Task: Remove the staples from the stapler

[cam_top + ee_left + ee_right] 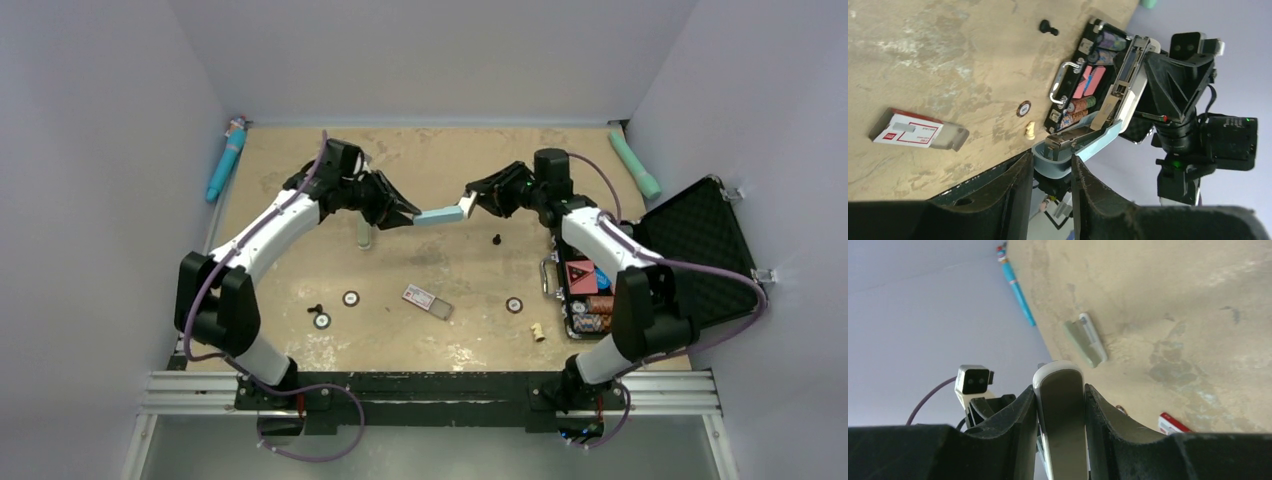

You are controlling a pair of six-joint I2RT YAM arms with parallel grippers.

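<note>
Light-blue stapler (438, 216), black case (700, 250), red-and-white box (427, 300)

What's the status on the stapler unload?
Left tool shut on stapler, blue base; right tool shut on its white top. Stapler hinged open, held above table. No staples visible. Black peg on table nearby, not touching.

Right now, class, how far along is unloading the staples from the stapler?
Done: the stapler is held up in the air and hinged open. In hand: the left gripper clamps its blue base, the right gripper its white top. Left: taking the staples out; no loose strip shows.
</note>
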